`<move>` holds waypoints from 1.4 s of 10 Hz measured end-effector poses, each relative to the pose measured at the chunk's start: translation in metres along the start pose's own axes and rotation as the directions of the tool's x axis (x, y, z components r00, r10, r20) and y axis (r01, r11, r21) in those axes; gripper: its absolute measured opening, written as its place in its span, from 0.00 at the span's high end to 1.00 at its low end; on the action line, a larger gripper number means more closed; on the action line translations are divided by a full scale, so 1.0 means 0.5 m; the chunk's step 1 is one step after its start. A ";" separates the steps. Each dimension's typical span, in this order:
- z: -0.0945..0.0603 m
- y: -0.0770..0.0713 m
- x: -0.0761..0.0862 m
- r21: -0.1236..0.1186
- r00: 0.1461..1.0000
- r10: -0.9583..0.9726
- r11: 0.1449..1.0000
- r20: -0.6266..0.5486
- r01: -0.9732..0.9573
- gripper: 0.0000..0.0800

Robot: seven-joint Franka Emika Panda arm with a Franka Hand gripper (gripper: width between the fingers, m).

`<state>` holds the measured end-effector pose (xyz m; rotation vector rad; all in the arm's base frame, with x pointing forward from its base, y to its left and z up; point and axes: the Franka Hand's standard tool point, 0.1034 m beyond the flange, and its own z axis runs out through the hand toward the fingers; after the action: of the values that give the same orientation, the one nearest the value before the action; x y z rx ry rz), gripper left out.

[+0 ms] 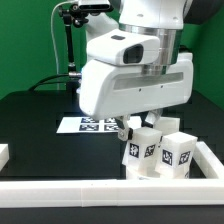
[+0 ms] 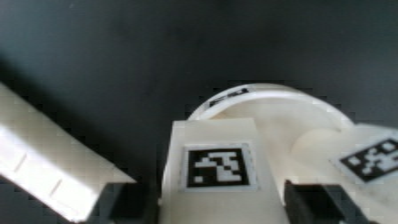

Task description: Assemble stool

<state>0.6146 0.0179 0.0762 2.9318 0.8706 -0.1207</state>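
End effector [image 2: 210, 200] is clamped on a stool leg [image 2: 217, 165]: in the wrist view both fingers flank the white block with its marker tag facing the camera, and the jaws sit tight against its sides. The grip looks square to the leg's flat faces, which I'd guess is to keep it from twisting while it gets seated.

Landmark = round seat disc [image 2: 267, 105]. The held leg stands upright against the disc's rim, overlapping it in the wrist view; can't tell if it's actually engaged in a socket or just touching. A second leg [image 2: 368, 150] sits on the disc too, close to the held one, tag angled.

Exterior view: the arm hangs over the parts and the legs hide most of the disc. Several tagged white legs [image 1: 172, 152] are clustered there, close together. The marker board [image 1: 88, 125] lies flat on the black tabletop [image 1: 35, 120] beyond the disc, apart from it. The white border rail [image 1: 100, 190] runs along the tabletop edge nearer the camera than the disc; the cluster is tucked toward its corner, probably so the rail braces parts during pushing.

Judgement: mid leg-attachment step; alignment of leg to disc is the risk.
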 end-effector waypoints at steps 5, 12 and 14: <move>-0.001 -0.003 0.001 0.003 0.959 0.282 0.959 0.000 -0.282 0.58; 0.001 -0.002 0.000 0.062 0.630 0.777 0.628 0.018 -0.776 0.57; 0.000 -0.005 0.003 0.063 0.470 0.882 0.468 0.030 -0.882 0.57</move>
<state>0.6146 0.0208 0.0760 3.0010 -0.7769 -0.0606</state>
